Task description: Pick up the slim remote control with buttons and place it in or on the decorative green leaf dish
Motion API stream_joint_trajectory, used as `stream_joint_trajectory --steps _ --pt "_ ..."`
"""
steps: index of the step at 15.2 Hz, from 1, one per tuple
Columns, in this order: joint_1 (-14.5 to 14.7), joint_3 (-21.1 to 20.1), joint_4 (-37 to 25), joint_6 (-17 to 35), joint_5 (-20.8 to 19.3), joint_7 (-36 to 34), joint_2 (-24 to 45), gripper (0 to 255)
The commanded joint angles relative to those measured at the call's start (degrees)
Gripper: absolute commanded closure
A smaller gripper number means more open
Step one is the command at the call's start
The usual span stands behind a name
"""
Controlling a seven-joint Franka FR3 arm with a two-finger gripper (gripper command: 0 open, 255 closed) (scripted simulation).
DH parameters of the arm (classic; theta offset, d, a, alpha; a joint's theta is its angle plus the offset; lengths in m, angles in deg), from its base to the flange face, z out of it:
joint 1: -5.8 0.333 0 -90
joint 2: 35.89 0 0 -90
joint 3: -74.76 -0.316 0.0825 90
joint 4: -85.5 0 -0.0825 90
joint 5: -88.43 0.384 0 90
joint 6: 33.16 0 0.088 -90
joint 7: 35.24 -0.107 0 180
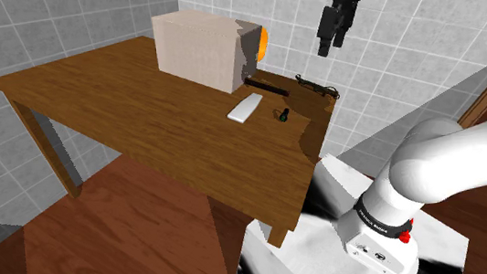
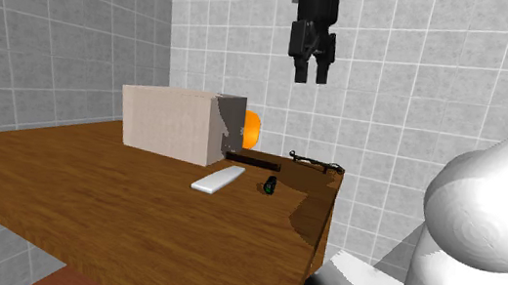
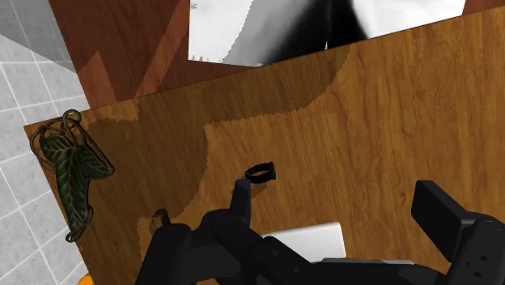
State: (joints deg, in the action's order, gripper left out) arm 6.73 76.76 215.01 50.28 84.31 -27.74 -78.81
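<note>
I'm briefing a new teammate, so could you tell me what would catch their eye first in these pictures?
The black gripper hangs open high above the wooden table, near the tiled wall. On the table a large beige box stands, with a slim white remote lying flat beside it. The green leaf dish sits at the table's corner by the wall.
</note>
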Motion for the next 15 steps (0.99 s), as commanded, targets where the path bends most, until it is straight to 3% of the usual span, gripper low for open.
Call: stream_joint_trajectory --steps 1,8,15 --pt "0.00 0.00 0.00 0.00 0.00 0.00 0.00 0" --pt "-4.10 -6.05 4.17 12.59 4.79 -20.47 8.17 0" --pt "-8.07 -10.64 3.78 24.96 6.89 -39.90 20.21 0"
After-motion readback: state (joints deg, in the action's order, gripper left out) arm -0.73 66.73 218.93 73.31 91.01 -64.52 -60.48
